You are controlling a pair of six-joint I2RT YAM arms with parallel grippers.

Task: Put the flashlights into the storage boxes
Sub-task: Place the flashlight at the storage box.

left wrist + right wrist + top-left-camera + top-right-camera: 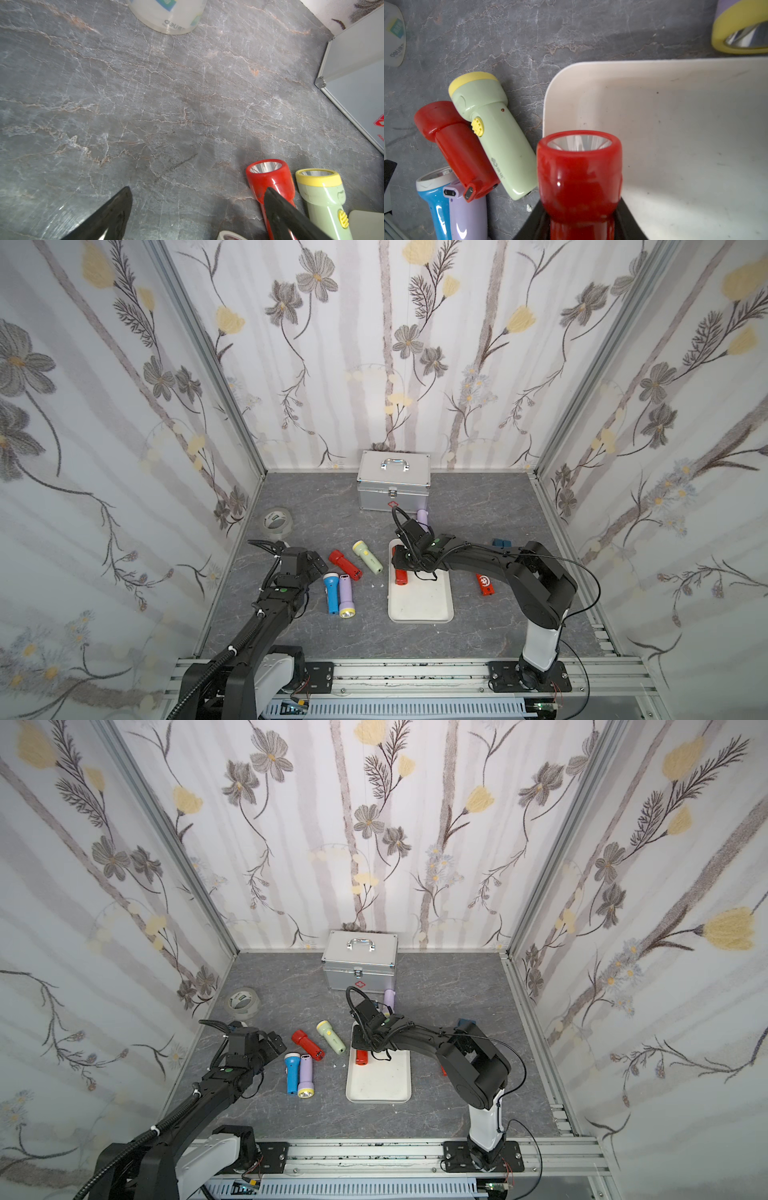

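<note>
**One flashlight at the tray, five more on the table**

Far to the left, a roll of clear tape [277,521] sits on the grey table [478,506]; it has no part in the job. Nearer me, the left gripper [197,216] hovers low over bare tabletop, jaws spread wide with nothing between them.

Next along, four flashlights lie in a loose huddle. A blue flashlight [331,591] and a lilac flashlight [346,593] lie side by side, touching. A red flashlight [344,563] lies at a slant with its tail over theirs, and a pale green flashlight [368,558] lies beside the red one. All four are on the table, outside the tray.

Then comes the white tray [422,605]. The right gripper [579,204] is clenched on the body of a second red flashlight [401,577], holding it along the tray's left side with its head toward the far corner. I cannot tell whether it rests on the tray floor or hangs just above it. The rest of the tray is bare.

Behind the tray, close to the silver case [392,485], a second lilac flashlight [422,517] peeks out past the arm. To the right of the tray a red object with a round white mark lies on the table, half hidden under the right arm. Small dark blue blocks [501,543] sit beyond it.

By my reckoning the work has barely begun. One flashlight is at the tray but not let go, and five wait on the table.
</note>
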